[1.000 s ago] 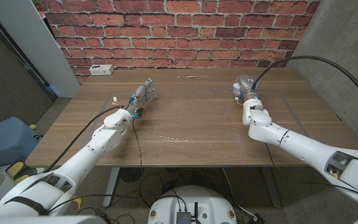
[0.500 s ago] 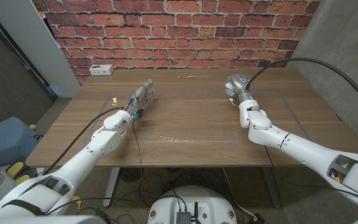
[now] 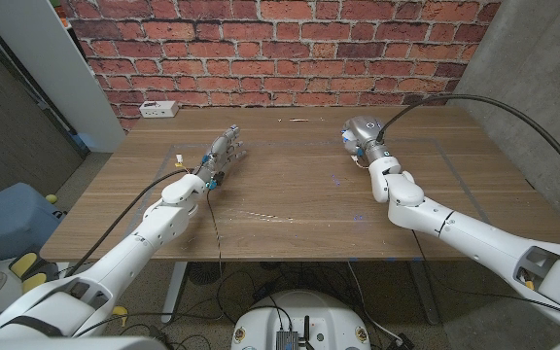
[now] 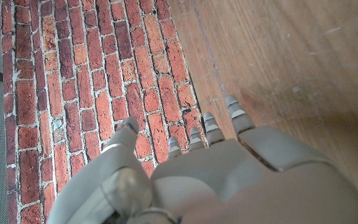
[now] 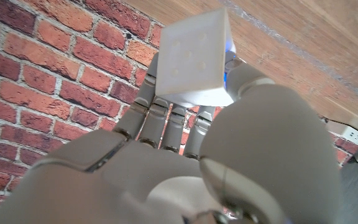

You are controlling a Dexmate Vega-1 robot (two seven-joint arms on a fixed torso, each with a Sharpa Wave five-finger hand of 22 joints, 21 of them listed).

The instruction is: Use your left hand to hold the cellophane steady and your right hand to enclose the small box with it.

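My right hand [image 3: 361, 133] hovers over the far right part of the wooden table [image 3: 299, 194]. In the right wrist view it pinches a small white box [image 5: 194, 58] between its thumb and fingers [image 5: 166, 115], with a blue patch showing behind the box. In the head view the hand hides part of the box. My left hand [image 3: 224, 149] is over the left part of the table, fingers [image 4: 232, 112] stretched out and apart, holding nothing. The cellophane is hard to make out; only faint glints [image 3: 261, 215] show near the table's middle.
A white power strip [image 3: 158, 109] lies at the table's back left corner. A brick wall [image 3: 280, 49] stands right behind the table. A small pale mark [image 3: 179, 154] sits left of my left hand. A blue bin [image 3: 8, 222] is on the floor at left.
My right hand has moved leftward and slightly farther back over the table with the box. The left arm has not moved.
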